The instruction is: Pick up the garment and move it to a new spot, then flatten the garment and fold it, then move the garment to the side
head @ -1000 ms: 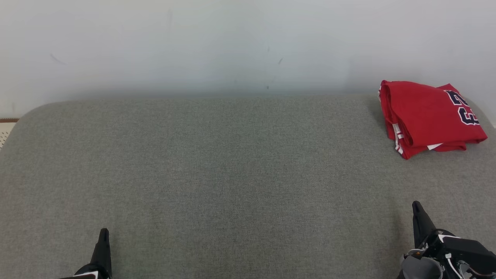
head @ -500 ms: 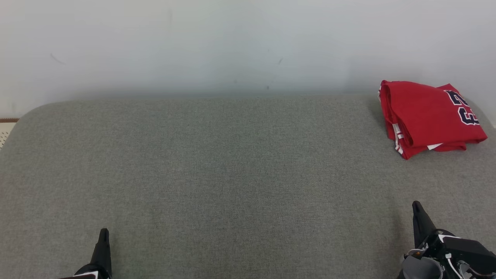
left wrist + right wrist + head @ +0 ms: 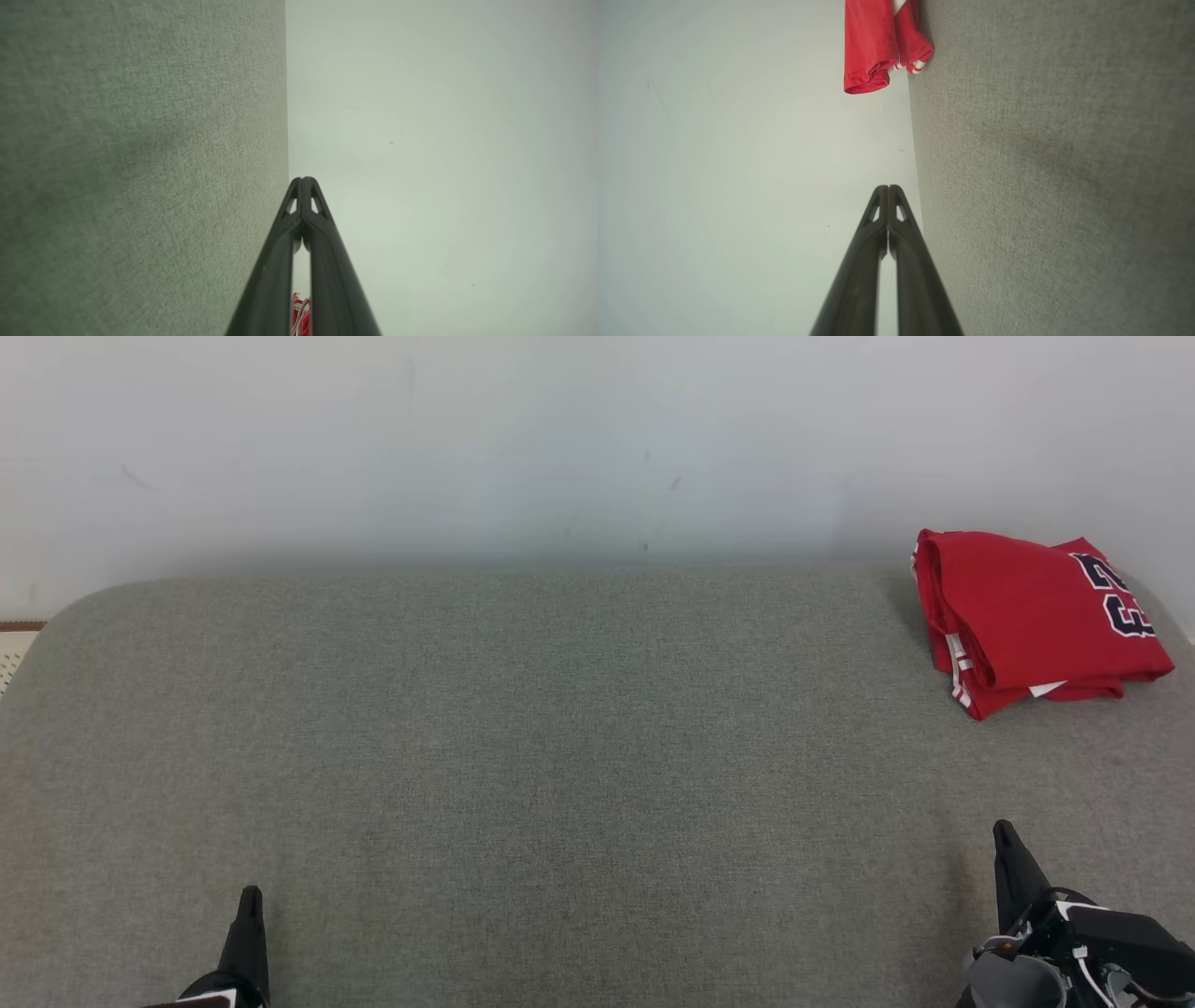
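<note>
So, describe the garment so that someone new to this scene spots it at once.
Start from the wide grey fabric surface that runs up to the pale wall. At its far right corner lies the folded garment. It is bright red with dark numerals and white trim, against plain grey.

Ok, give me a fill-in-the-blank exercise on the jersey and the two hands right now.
The folded jersey's main colour is ____.
It lies at the far ____ corner of the grey surface.
The left hand and right hand are both ____, holding nothing.
Missing words: red; right; shut.
</note>
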### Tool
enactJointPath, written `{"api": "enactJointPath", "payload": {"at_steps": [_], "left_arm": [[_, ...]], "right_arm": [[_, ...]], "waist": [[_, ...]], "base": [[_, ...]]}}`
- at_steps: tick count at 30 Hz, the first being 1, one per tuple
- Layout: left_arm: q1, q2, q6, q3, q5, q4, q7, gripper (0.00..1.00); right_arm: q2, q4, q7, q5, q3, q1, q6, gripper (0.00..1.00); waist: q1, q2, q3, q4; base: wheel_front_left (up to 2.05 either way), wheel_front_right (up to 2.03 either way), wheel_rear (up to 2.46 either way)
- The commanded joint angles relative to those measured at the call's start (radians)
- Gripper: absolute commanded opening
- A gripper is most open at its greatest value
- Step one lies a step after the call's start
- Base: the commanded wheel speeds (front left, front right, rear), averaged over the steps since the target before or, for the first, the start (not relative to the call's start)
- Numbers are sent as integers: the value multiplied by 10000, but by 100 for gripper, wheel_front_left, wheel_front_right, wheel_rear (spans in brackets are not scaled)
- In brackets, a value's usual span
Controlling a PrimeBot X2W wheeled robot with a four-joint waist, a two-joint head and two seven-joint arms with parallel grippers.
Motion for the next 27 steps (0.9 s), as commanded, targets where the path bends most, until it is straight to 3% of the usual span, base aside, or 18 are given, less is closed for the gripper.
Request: {"api": "enactJointPath", "payload": {"at_steps": [1, 27], "left_arm": [[-24, 30, -22, 35, -85, 20, 9, 0], [-23, 30, -22, 35, -85, 18, 8, 0]], "right_arm": [[32, 17, 37, -60, -6, -78, -3, 0], [39, 17, 47, -69, -19, -80, -3, 0]], "waist": [[0, -1, 0, 0], [0, -1, 0, 0]], "base": [[0, 0, 0], [0, 0, 0]]}}
